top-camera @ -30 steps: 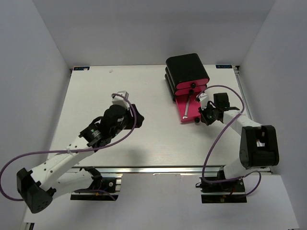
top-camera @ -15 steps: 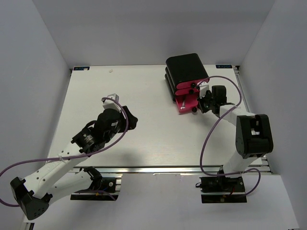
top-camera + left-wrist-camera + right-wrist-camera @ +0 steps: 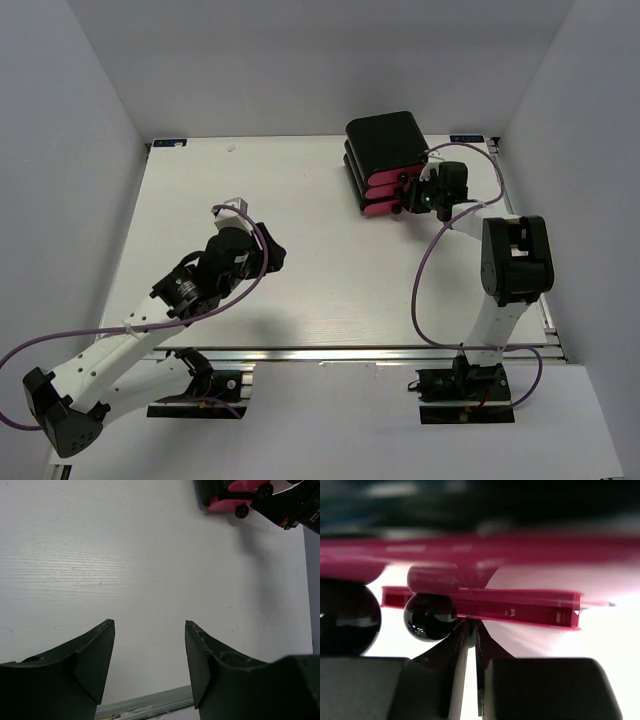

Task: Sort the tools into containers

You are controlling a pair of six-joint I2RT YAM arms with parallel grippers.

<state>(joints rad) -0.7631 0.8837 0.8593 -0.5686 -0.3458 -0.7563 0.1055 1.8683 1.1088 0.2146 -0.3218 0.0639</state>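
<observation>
The stack of three black drawers [image 3: 388, 145] with pink fronts [image 3: 380, 192] stands at the back right, and all its drawers look pushed in. No screwdriver or wrench shows in any view. My right gripper [image 3: 410, 196] is at the drawer fronts. In the right wrist view its jaws [image 3: 471, 626] are together, tips against the lowest pink front [image 3: 520, 607], beside a black knob [image 3: 430, 617]. My left gripper [image 3: 272, 250] is open and empty above the bare table left of centre [image 3: 150, 626]. The drawers [image 3: 222, 495] show at the top right of the left wrist view.
The white table [image 3: 300, 200] sits inside grey walls on the left, right and back. A metal rail [image 3: 145, 706] runs along its front edge. The right arm's purple cable [image 3: 430, 270] loops over the table's right side.
The bottom drawer, open with a silver wrench in it, has been pushed shut by my right gripper moving back toward the stack. The left arm drew slightly left and then stayed still.
</observation>
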